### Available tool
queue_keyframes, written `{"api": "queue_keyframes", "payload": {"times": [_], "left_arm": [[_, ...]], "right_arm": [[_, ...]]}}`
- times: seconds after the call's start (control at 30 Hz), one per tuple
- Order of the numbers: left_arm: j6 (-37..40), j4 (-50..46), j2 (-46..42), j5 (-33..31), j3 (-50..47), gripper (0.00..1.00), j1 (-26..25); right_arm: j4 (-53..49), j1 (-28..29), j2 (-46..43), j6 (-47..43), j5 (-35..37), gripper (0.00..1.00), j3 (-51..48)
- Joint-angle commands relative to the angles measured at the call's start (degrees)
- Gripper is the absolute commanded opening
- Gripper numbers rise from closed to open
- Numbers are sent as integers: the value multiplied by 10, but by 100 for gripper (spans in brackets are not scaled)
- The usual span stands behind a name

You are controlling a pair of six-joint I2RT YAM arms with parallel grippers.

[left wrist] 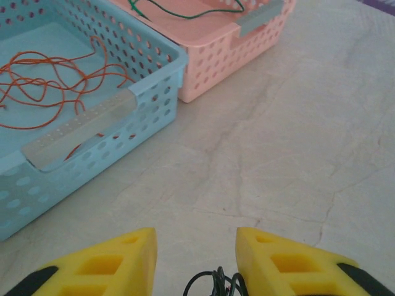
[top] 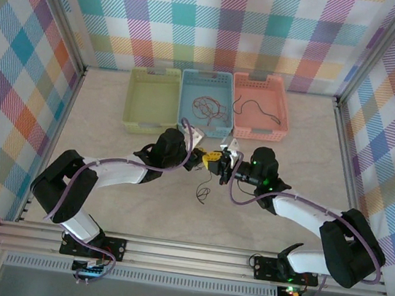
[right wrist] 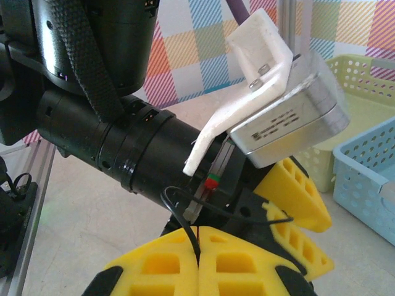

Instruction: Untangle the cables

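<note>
- Yellow basket (top: 152, 101): leftmost of three side by side at the far edge of the table (top: 103, 135).
- Blue basket (top: 207, 76): middle of the row, with red-orange cables (left wrist: 49, 80) looped loosely inside.
- Left gripper (left wrist: 196, 233): over the table just in front of the blue basket, yellow fingers apart and not clamped, strands of the black cable (left wrist: 213, 283) in the gap.
- Right gripper (right wrist: 197, 231): tip to tip with the left, fingers pressed together and pinching the black cable, a loose end dangling toward the table.
- Pink basket (top: 257, 132): rightmost, with a green cable (left wrist: 185, 9) inside.
</note>
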Motion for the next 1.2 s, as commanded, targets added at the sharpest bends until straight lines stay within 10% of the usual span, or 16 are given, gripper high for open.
{"api": "queue_keyframes", "payload": {"times": [0.0,1.17], "left_arm": [[-18,25,-22,-18,9,36,5],[-170,-81,-115,-203,24,32,107]], "right_arm": [[11,3,-6,7,-30,0,-1],[-5,19,-6,-23,-116,0,11]]}}
